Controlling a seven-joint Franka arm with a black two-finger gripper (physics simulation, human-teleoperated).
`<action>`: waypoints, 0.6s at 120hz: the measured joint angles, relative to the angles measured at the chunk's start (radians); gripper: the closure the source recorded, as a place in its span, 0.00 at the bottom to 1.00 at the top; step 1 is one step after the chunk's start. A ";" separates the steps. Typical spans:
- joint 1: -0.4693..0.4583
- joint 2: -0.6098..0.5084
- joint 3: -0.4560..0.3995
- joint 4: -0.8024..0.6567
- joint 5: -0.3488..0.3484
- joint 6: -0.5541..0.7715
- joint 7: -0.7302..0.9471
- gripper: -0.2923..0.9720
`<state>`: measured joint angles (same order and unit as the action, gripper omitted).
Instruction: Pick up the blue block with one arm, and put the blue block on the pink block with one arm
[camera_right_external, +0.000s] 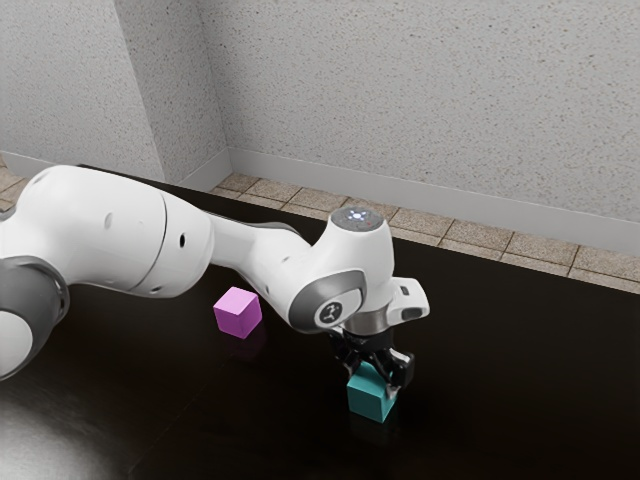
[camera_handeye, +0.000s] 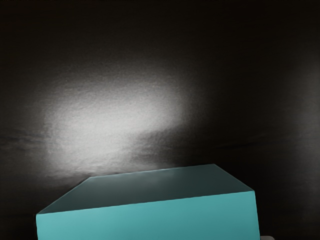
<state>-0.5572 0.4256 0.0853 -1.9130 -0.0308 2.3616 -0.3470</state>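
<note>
Gripper (camera_right_external: 375, 372) right atop blue block (camera_right_external: 368, 398), set for top-down grab.
Can't tell if it's clamped yet. Pink block (camera_right_external: 237, 311) well apart from blue block, top bare for stacking.

We count two blocks in all. There is one blue block (camera_right_external: 370, 400) (camera_handeye: 150, 217), right at the jaws, and one pink block (camera_right_external: 237, 311), well apart from the jaws, off to their side. We also count one table (camera_right_external: 520, 380) below the jaws, and one arm (camera_right_external: 110, 235) with one gripper (camera_right_external: 372, 376).
</note>
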 joint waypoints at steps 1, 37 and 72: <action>0.000 0.000 0.000 0.000 0.000 0.000 0.000 0.43; 0.000 -0.001 0.001 0.000 0.009 0.007 -0.003 0.49; -0.001 -0.003 0.000 0.003 0.016 0.006 -0.007 0.48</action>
<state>-0.5585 0.4223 0.0855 -1.9100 -0.0146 2.3681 -0.3541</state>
